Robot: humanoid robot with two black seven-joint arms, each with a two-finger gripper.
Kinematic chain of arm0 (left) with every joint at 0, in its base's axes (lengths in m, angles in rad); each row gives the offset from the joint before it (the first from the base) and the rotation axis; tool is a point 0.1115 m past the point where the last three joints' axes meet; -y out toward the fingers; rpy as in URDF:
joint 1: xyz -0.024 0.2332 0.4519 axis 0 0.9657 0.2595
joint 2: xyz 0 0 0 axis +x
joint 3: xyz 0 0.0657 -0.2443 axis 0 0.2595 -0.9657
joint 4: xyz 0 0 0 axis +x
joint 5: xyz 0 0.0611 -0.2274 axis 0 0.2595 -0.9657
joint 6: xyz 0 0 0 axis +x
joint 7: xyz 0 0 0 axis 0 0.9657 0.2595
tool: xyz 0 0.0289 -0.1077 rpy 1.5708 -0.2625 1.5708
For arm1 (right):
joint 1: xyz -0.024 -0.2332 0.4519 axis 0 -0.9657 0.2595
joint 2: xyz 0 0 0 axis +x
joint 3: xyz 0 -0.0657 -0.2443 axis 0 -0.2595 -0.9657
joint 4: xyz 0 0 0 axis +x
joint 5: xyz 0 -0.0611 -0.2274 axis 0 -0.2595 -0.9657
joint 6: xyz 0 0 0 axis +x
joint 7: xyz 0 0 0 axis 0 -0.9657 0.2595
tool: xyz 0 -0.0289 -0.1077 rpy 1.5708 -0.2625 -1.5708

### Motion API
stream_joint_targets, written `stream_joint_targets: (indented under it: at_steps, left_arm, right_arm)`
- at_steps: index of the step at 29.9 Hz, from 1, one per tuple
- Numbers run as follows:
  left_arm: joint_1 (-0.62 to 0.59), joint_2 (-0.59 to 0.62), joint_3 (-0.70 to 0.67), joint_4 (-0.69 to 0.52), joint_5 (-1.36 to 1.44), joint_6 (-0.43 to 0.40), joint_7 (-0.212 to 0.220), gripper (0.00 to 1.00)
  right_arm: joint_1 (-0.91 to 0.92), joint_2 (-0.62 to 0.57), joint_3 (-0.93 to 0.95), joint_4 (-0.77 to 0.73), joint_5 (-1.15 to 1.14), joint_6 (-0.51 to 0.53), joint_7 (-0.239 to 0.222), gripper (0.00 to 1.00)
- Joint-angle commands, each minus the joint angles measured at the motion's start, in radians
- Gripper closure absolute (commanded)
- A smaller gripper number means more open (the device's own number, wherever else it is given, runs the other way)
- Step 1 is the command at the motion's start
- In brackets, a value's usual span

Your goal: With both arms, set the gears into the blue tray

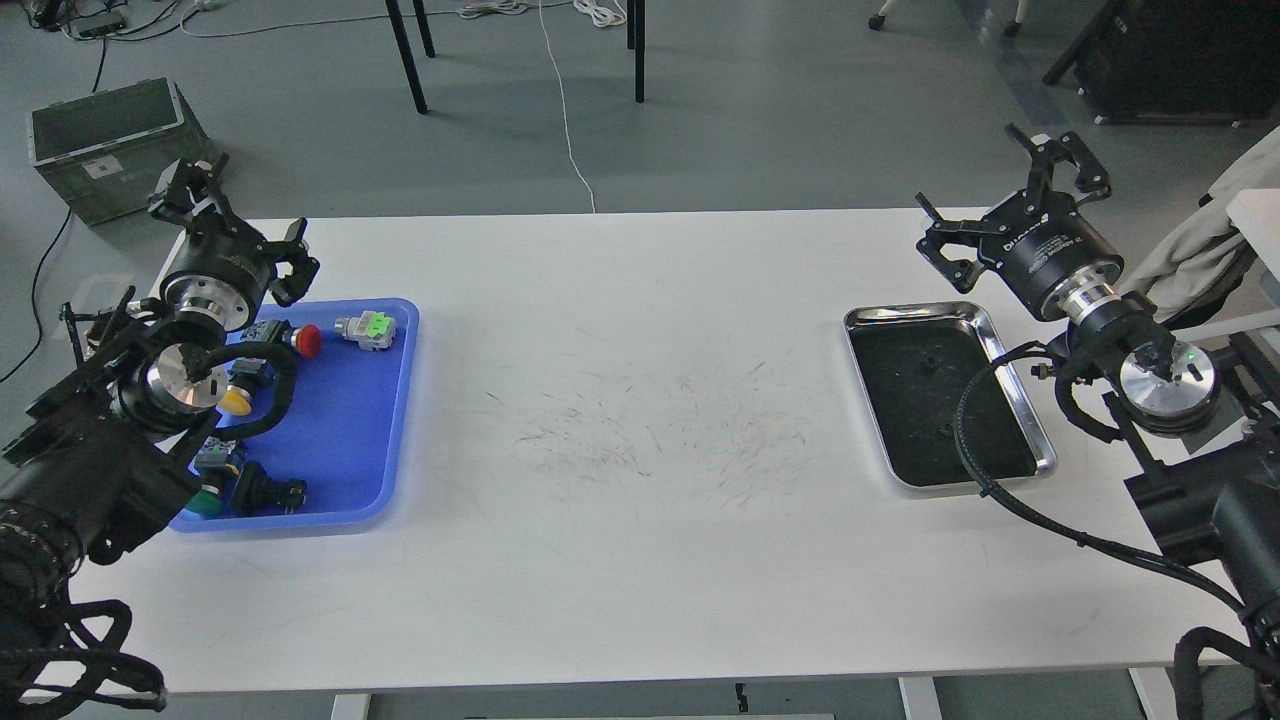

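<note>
The blue tray [345, 440] lies at the table's left end and holds several push-button switches. Two tiny black gears [929, 366] [945, 432] rest on the black liner of the steel tray [1010, 345] at the right end; they barely show against it. My left gripper [240, 225] hovers over the blue tray's far left corner, fingers spread open and empty. Beyond the steel tray's far right corner my right gripper [985, 190] is raised, also open with nothing in it.
In the blue tray lie a red-capped switch [306, 340], a grey and green one [368, 328], a yellow one [236, 400] and a black switch body [268, 492]. A green crate [105, 145] and chair legs stand on the floor behind the table.
</note>
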Motion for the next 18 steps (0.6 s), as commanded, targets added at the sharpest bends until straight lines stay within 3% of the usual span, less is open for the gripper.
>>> stream_joint_targets:
  at_steps: [1,18]
  left_arm:
    - [-0.007,-0.026,0.002,0.002,0.002,0.000,-0.003,0.02]
    - [-0.007,0.021,0.002,0.012,0.000,-0.017,0.000,0.02]
  right_arm:
    - [-0.003,0.000,0.004,0.000,0.000,-0.009,-0.002,0.01]
    - [-0.003,-0.009,0.000,-0.019,0.000,-0.001,0.005,0.01]
